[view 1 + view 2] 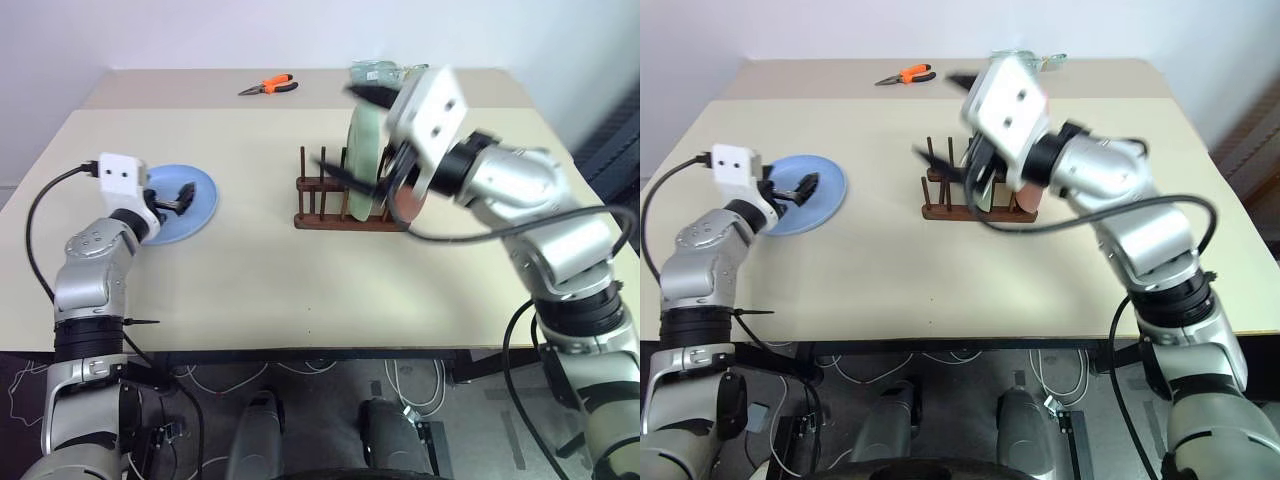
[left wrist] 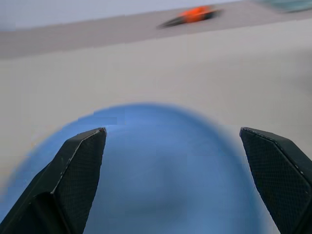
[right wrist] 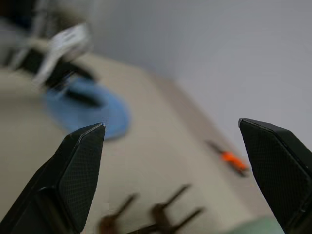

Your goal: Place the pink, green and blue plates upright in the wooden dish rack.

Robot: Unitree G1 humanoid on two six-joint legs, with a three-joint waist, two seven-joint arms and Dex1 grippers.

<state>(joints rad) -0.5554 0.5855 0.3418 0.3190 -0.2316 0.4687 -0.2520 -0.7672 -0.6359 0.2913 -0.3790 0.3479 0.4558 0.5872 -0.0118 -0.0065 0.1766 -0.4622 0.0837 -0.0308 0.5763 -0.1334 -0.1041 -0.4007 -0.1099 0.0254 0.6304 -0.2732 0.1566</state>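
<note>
Left gripper [image 1: 180, 196] – fingers spread wide, holding nothing, over the blue plate [image 1: 200, 205], which lies flat on the table [image 1: 250, 280] well left of the dish rack [image 1: 330, 215]. Green plate [image 1: 362, 150] stands upright in the rack; pink plate [image 1: 410, 205] at the rack's right end, partly hidden. Right gripper [image 3: 170, 161] – released, above the rack. Orange pliers [image 1: 270, 86] beyond it.

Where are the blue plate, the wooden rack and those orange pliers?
blue plate [image 1: 200, 200]: left eye view, on its bare right part.
wooden rack [image 1: 330, 222]: left eye view, on its base rail.
orange pliers [image 1: 278, 84]: left eye view, on the orange handles.
</note>
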